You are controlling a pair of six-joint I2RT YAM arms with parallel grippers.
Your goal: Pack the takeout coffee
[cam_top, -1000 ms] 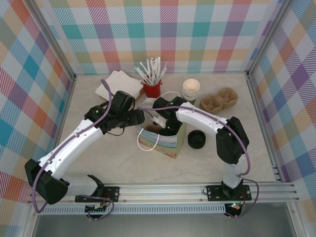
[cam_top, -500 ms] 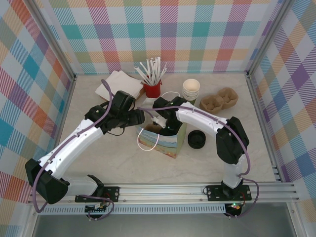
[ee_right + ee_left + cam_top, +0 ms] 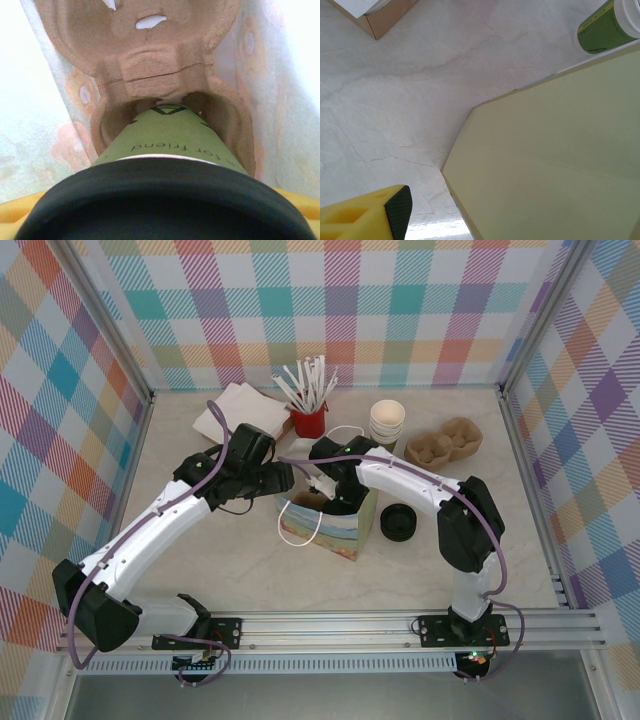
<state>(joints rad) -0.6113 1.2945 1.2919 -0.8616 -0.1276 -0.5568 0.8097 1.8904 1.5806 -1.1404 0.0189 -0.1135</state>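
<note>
**Item: takeout coffee** [image 3: 170,137]. Green paper cup printed "for friend", capped with a black lid [image 3: 160,200]. It sits inside the paper bag [image 3: 335,532], its base set into a pocket of a moulded pulp cup carrier [image 3: 150,65].

**Right tool** [image 3: 328,492]. Reaches down into the bag's mouth. Its yellow fingers [image 3: 10,217] stand wide on either side of the lid and clasp the cup.

**Left tool** [image 3: 283,480]. Sits at the bag's left edge with jaws apart, nothing between them. One yellow, black-padded finger [image 3: 370,215] hangs over the marbled surface [image 3: 395,100].

**Also on the surface:**
- stack of paper cups [image 3: 387,420]
- second pulp carrier [image 3: 443,443], just right of the stack
- black lids [image 3: 397,522], beside the bag's right side
- red cup of stirrers [image 3: 310,420]
- napkins [image 3: 240,410]
</note>
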